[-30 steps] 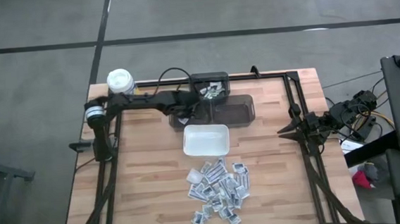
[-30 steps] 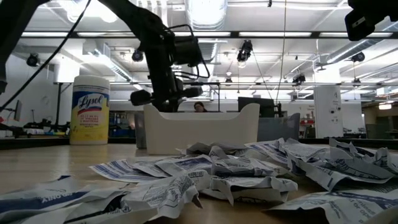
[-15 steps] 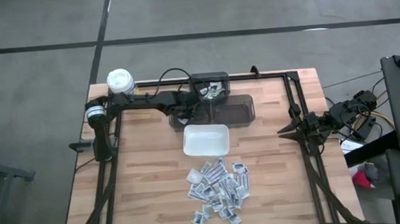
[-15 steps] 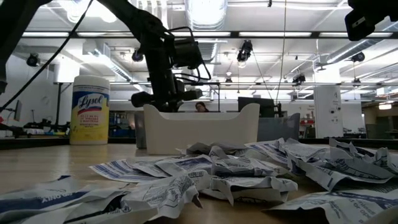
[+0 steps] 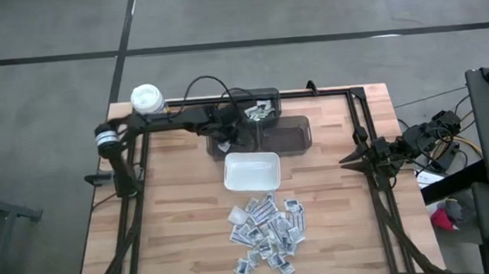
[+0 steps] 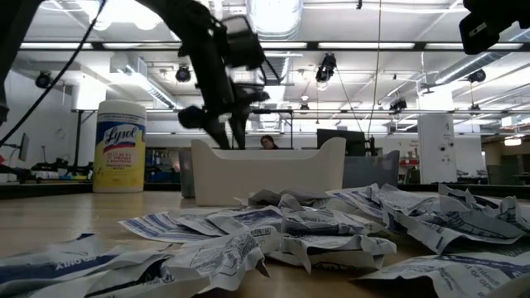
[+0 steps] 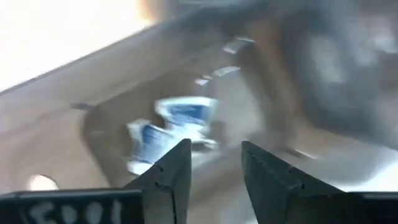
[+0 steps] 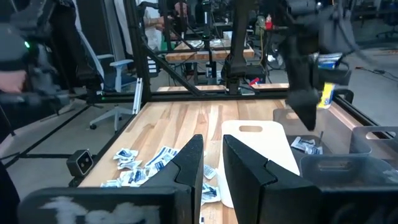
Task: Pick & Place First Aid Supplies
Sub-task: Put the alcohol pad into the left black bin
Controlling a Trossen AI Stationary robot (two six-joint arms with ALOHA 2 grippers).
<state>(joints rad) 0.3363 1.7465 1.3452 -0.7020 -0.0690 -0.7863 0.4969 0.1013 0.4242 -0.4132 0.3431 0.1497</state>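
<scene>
Wooden table [image 5: 174, 237] is seen from above, with one white dish [image 5: 251, 172] at its middle, still bare. Near the front a pile of packets [image 5: 267, 230] lies, too many to count exactly; most are judged still to be moved. A few packets [image 5: 260, 112] lie in a dark bin [image 5: 257, 104] at the back, beside which the left gripper [image 5: 226, 141] hangs. One canister [image 5: 147, 98] and a second, long bin [image 5: 281, 138] are seen.

Low view: the dish [image 6: 269, 172] is flanked by the canister [image 6: 121, 146]; packets [image 6: 306, 228] are spread in front.

Left wrist: the fingers [image 7: 171, 171] are parted with nothing between them; about two packets [image 7: 171, 124] lie below.

Right wrist: the right gripper [image 8: 210, 163] is parked at the table's edge, slightly parted, empty.
</scene>
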